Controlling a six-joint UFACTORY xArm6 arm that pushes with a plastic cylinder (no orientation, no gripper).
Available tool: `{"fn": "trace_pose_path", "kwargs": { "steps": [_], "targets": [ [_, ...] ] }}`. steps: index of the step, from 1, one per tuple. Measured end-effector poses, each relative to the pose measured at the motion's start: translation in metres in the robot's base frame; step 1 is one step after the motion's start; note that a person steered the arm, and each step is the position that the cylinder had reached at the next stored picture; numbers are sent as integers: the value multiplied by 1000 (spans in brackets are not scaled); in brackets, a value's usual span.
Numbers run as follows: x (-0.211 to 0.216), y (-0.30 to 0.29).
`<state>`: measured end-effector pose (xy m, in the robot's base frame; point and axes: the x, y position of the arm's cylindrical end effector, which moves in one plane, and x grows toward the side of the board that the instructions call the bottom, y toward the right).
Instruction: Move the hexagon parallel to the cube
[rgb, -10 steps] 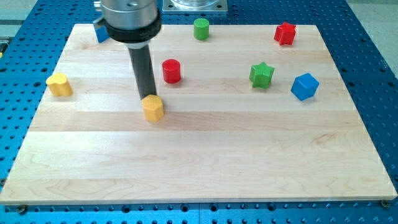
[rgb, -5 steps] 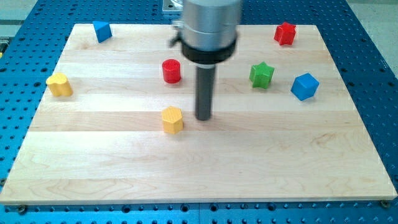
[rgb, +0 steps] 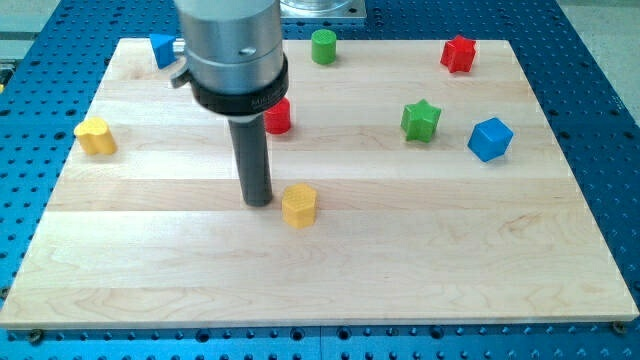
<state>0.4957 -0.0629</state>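
The yellow hexagon block (rgb: 299, 205) lies near the board's middle, a little toward the view's bottom. My tip (rgb: 258, 201) stands just to its left, close to touching it. The blue cube (rgb: 490, 138) sits at the view's right, higher up than the hexagon. The arm's grey body hides part of the red cylinder (rgb: 279, 116).
A green star (rgb: 421, 120) is left of the blue cube. A red star-like block (rgb: 458, 53) is at top right, a green cylinder (rgb: 323, 46) at top centre, a blue block (rgb: 163, 48) at top left, a yellow block (rgb: 95, 135) at the left edge.
The yellow hexagon has moved to the right and down the view. My tip went from above it, to its right, and now stands on its left.
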Motion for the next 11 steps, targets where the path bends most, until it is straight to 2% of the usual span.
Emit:
{"fn": "trace_pose_path", "kwargs": {
  "steps": [2,3,4,5,6,8,10,11],
  "targets": [
    [8,191],
    [-6,114],
    [26,89],
    [48,171],
    [59,223],
    [40,237],
    [52,279],
    [52,193]
  ]
}}
